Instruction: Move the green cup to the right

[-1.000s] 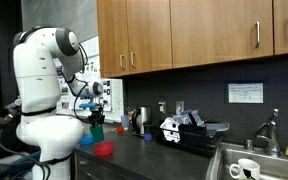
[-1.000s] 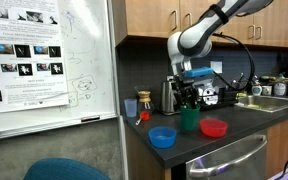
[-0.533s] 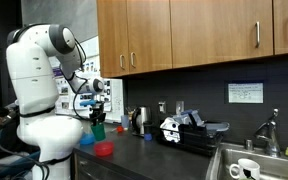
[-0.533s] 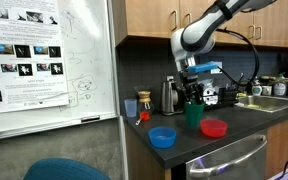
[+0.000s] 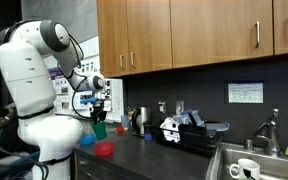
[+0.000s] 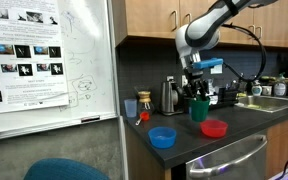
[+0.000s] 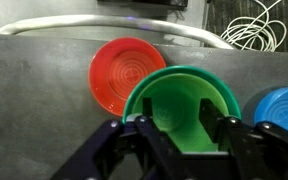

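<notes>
The dark counter (image 6: 252, 117) holds a red bowl (image 6: 214, 127) and a blue dish (image 6: 162, 137) near its front edge. Farther back stand a shiny kettle (image 6: 170, 97) and a glass coffee maker (image 6: 131, 108).

Green cup (image 6: 199, 109) higher, nearer red bowl (image 6: 214, 127)

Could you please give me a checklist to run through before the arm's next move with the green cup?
1. Grip: gripper holding the green cup: ok.
2. Cup upright in both exterior views: no, it leans a little in one.
3. Cup empty, so nothing to spill: ok.
4. Cup's base clear of the counter: ok.
5. Clearance from the red bowl: cannot tell; the cup overlaps its edge in the wrist view.
6. Blue dish apart from the cup: ok.
</notes>
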Action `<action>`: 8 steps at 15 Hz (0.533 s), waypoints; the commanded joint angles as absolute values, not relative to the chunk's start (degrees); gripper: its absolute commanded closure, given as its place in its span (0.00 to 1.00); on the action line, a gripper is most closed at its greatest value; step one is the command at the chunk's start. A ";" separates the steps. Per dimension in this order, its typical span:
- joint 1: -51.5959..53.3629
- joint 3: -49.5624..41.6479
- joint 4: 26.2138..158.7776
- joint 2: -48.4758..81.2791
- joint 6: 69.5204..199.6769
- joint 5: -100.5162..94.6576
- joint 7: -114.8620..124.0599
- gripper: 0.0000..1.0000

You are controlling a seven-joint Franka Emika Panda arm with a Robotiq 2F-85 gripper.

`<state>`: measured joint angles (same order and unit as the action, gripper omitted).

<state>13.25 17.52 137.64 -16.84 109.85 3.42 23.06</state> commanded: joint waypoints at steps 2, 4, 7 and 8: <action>12.56 16.52 140.42 -21.79 107.52 3.77 22.86 0.21; 12.36 16.17 141.70 -23.36 107.02 4.10 22.74 0.21; 12.11 15.73 143.32 -25.37 106.26 4.45 22.41 0.21; 12.02 15.59 143.81 -25.89 106.12 4.50 22.37 0.21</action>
<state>12.36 16.17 141.66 -22.32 107.34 3.67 23.01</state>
